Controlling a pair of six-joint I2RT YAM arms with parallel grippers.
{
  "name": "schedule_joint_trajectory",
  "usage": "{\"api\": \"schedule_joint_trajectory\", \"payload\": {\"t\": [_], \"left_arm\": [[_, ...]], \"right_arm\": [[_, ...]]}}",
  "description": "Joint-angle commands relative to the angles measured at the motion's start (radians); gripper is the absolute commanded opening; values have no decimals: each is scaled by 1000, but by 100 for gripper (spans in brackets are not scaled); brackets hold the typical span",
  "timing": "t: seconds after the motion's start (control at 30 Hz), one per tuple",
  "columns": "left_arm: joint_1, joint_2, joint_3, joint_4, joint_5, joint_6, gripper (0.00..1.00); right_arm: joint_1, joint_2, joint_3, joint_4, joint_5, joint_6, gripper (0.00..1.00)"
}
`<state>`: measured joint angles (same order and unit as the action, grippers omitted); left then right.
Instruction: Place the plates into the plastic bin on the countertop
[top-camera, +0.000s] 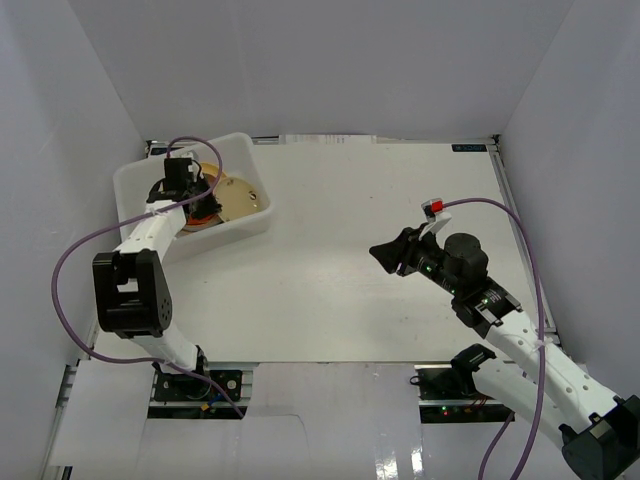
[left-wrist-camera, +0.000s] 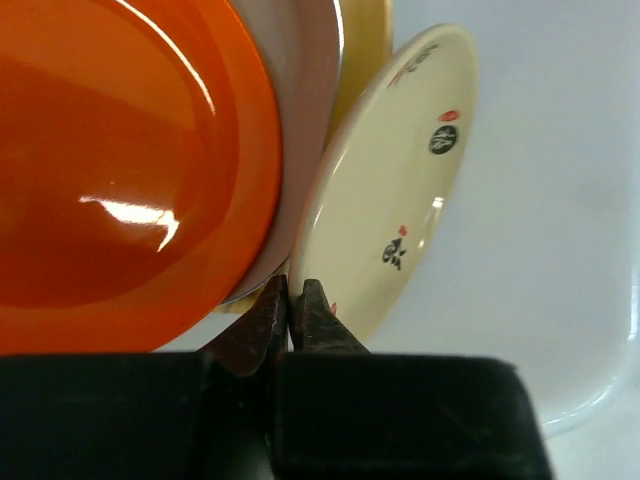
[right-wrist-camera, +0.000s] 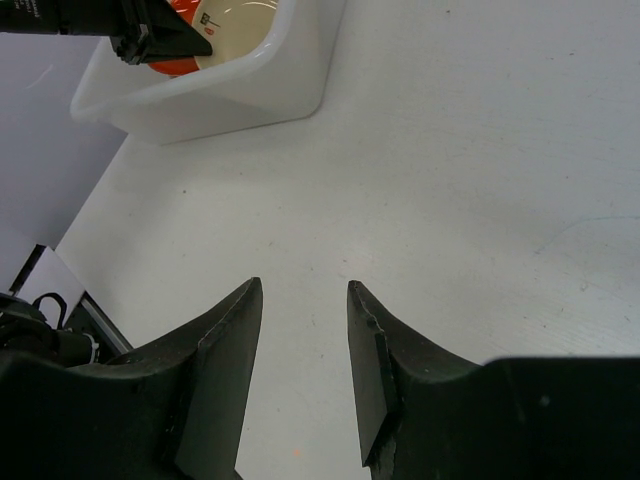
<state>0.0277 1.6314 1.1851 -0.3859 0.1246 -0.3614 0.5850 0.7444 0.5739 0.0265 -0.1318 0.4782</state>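
The plastic bin (top-camera: 252, 226) stands at the countertop's (top-camera: 360, 190) far left and holds several plates on edge. In the left wrist view a big orange plate (left-wrist-camera: 120, 170) leans at the left. A pale plate (left-wrist-camera: 300, 90) and a yellow one (left-wrist-camera: 365, 50) stand behind it. A cream plate (left-wrist-camera: 400, 170) with small dark and red marks tilts at the right. My left gripper (left-wrist-camera: 291, 288) is inside the bin, its jaws pinched together on the cream plate's lower rim. My right gripper (right-wrist-camera: 303, 290) hangs open over bare countertop at mid-right, nothing between its fingers.
White walls close in the countertop on the left, back and right. The bin's white floor and rounded wall (left-wrist-camera: 570, 300) show to the right of the cream plate. The right arm (top-camera: 500, 310) reaches in from the near right corner.
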Motion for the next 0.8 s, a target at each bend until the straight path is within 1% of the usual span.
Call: {"api": "schedule_joint_trajectory", "payload": {"t": [0.0, 0.03, 0.1, 0.23, 0.37, 0.4, 0.47, 0.6, 0.67, 0.77], "left_arm": [[-17, -31, 53, 4, -26, 3, 2], [-49, -42, 60, 10, -31, -1, 0], [-64, -82, 70, 24, -40, -4, 0], [-68, -174, 73, 76, -28, -31, 0], [-66, -249, 62, 99, -103, -73, 0], [-60, -260, 54, 97, -159, -88, 0], [-42, -271, 44, 96, -177, -105, 0], [83, -265, -16, 91, -131, -180, 0], [118, -257, -39, 96, -90, -197, 0], [146, -246, -71, 108, -91, -221, 0]], "right_arm": [[7, -19, 23, 47, -11, -15, 46], [7, -20, 23, 46, -11, -15, 46], [9, -20, 26, 43, -8, -16, 46], [10, -17, 29, 41, -6, -21, 46], [10, -13, 29, 41, -9, -21, 46], [12, -13, 27, 41, -8, -21, 46], [13, -16, 27, 41, -6, -23, 46], [13, -17, 24, 39, -9, -23, 46], [13, -17, 23, 39, -9, -24, 46], [15, -19, 20, 36, -8, -27, 46]]}}
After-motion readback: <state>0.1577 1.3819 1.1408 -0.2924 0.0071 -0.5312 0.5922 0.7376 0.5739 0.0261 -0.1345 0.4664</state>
